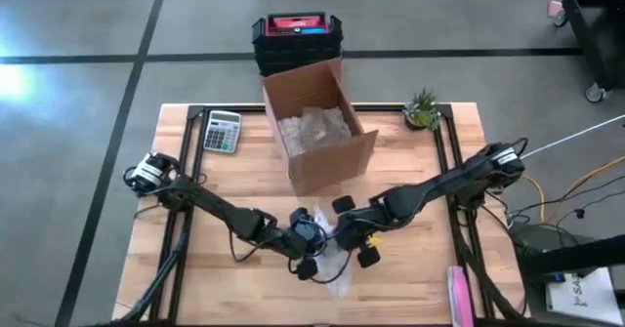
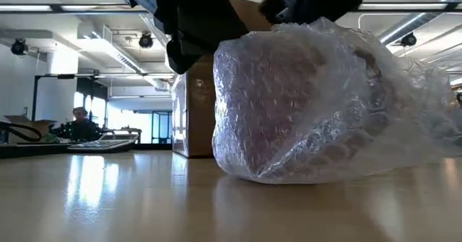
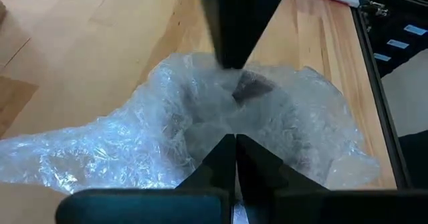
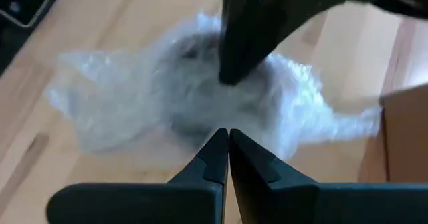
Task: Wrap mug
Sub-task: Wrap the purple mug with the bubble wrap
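Observation:
The mug shows only as a dark shape (image 3: 254, 87) inside a crumpled bundle of clear bubble wrap (image 2: 317, 105). The bundle rests on the wooden table (image 1: 225, 278) near its front middle. A loose tail of wrap (image 3: 80, 154) spreads out flat on the wood. My left gripper (image 3: 234, 140) and my right gripper (image 4: 226, 134) meet over the bundle from opposite sides, both shut, with their tips at the wrap's top. In the high view they stand at the bundle's left (image 1: 308, 234) and right (image 1: 354, 239). My left gripper has its shut fingertips on the gathered wrap at the bundle's top (image 3: 224, 127), where creases run together. It slants down from the table's left side. The tips hide how many layers lie between them. The bundle stays on the table. My right gripper has its shut fingertips on the wrap at the top of the bundle (image 4: 221, 120), slanting down from the table's right side. In the low view the wrap rises to a peak (image 2: 325, 25) under it. The tips hide the layers held.
An open cardboard box (image 1: 317, 127) with more wrap inside stands just behind the bundle. A calculator (image 1: 222, 132) lies at the far left and a small plant (image 1: 422, 107) at the far right. A pink item (image 1: 459, 293) lies at the front right edge.

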`<action>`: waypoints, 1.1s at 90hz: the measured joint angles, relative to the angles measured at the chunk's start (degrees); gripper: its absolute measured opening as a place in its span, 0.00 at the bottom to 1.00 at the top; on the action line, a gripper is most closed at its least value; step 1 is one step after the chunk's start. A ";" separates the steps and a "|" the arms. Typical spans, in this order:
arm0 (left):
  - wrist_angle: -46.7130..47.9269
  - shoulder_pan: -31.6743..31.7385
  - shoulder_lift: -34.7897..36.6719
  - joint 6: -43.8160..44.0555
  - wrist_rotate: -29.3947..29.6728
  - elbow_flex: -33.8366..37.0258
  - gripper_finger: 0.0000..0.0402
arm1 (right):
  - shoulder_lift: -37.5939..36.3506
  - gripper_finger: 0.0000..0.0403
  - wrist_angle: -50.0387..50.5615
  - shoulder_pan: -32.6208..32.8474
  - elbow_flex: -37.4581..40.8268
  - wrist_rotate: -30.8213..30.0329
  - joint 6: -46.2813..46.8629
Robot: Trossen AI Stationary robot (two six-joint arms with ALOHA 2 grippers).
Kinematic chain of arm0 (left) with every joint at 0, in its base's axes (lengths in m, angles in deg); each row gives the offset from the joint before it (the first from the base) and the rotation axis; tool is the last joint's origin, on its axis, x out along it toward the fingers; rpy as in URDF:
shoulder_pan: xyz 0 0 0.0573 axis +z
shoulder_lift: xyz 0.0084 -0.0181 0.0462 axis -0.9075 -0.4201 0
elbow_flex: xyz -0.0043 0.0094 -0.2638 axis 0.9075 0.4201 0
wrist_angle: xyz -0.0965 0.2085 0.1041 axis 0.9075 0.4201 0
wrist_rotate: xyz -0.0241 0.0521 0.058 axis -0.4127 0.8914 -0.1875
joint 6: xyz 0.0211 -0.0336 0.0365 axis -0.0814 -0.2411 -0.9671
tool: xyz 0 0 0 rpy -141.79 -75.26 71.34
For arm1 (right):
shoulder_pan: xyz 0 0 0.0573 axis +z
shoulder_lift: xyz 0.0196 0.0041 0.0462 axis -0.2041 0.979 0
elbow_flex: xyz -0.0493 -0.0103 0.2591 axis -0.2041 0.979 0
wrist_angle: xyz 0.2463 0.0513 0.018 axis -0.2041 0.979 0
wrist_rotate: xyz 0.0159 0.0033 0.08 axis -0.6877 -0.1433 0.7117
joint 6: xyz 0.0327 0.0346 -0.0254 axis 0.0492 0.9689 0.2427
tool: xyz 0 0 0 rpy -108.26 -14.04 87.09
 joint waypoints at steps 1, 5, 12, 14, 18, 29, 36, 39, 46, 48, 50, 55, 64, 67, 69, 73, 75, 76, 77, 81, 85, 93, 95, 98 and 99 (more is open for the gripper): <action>0.00 0.00 0.00 0.00 0.03 0.00 0.00 | 0.13 0.00 -0.15 -0.01 0.01 -0.01 -0.13; -0.02 0.00 0.00 0.00 0.14 0.02 0.00 | 0.76 0.00 -0.92 -0.03 0.02 -0.03 -0.53; -0.17 0.02 -0.03 0.01 0.17 0.03 0.00 | 2.13 0.00 -1.16 -0.07 -0.04 -0.05 -0.57; -0.21 0.02 -0.04 0.00 0.24 0.04 0.00 | 2.82 0.00 -1.06 -0.17 -0.04 -0.16 -0.60; -0.29 0.02 -0.04 0.00 0.32 0.04 0.00 | 3.96 0.00 -1.68 -0.22 -0.15 -0.33 -0.54; -0.35 0.04 -0.04 0.00 0.33 0.04 0.00 | 6.13 0.00 -1.86 -0.23 -1.07 -0.42 -0.56; -0.42 0.04 -0.05 0.01 0.36 0.04 0.00 | 7.51 0.00 -1.84 -0.03 -2.16 -0.42 -0.56; -0.27 0.04 0.07 0.15 0.35 -0.05 0.00 | 7.99 0.00 -1.99 0.09 -2.56 -0.40 -0.56; 1.03 0.02 0.69 0.13 -0.03 -0.72 0.00 | 8.78 0.00 -2.60 0.13 -3.01 -0.33 -0.90; 1.60 0.01 0.89 0.07 -0.15 -1.02 0.00 | 8.83 0.00 -2.85 0.13 -3.08 -0.29 -1.21; 2.32 -0.11 1.26 0.04 -0.19 -1.25 0.00 | 9.00 0.00 -3.14 0.13 -3.10 -0.27 -1.47; 5.12 -0.30 2.44 -0.20 -0.34 -2.13 0.00 | 9.49 0.00 -3.41 0.12 -3.40 -0.27 -1.44; 12.05 -0.55 4.63 -0.39 0.14 -4.56 0.00 | 9.60 0.00 -2.22 0.10 -4.32 -0.44 -1.44; 14.68 -0.57 4.92 -0.42 0.89 -5.22 0.00 | 9.66 0.00 -1.67 0.10 -4.78 -0.42 -1.46; 16.04 -0.62 4.99 -0.42 1.76 -5.57 0.00 | 9.65 0.00 -1.34 0.10 -5.07 -0.42 -1.46; 18.08 -0.62 5.01 -0.41 4.03 -5.86 0.00 | 9.44 0.00 -0.67 0.10 -5.51 -0.41 -1.46; 18.56 -0.59 4.99 -0.45 5.31 -5.86 0.00 | 9.35 0.00 -0.22 0.10 -5.79 -0.40 -1.46; 18.61 -0.58 4.98 -0.45 5.86 -5.83 0.00 | 9.32 0.00 -0.01 0.12 -5.94 -0.39 -1.47; 18.58 -0.57 4.98 -0.44 6.38 -5.79 0.00 | 9.27 0.00 0.19 0.13 -6.08 -0.38 -1.48; 17.52 -0.37 4.96 -0.46 7.94 -5.52 0.00 | 8.84 0.00 0.96 0.13 -6.50 -0.38 -1.48; 16.78 0.04 4.96 -0.82 8.45 -5.17 0.00 | 8.21 0.00 2.34 0.13 -7.04 -0.38 -1.44; 15.94 0.49 4.57 -1.11 8.96 -4.19 0.00 | 7.44 0.00 5.68 0.13 -8.76 -0.38 -1.41; 15.67 0.57 4.32 -1.14 8.96 -4.05 0.00 | 7.25 0.00 6.57 0.17 -9.12 -0.40 -1.30; 14.80 0.68 3.98 -1.18 8.94 -4.02 0.00 | 6.99 0.00 7.87 0.35 -9.54 -0.40 -0.86; 14.42 0.70 3.89 -1.21 8.93 -4.02 0.00 | 6.98 0.00 8.18 0.40 -9.65 -0.40 -0.71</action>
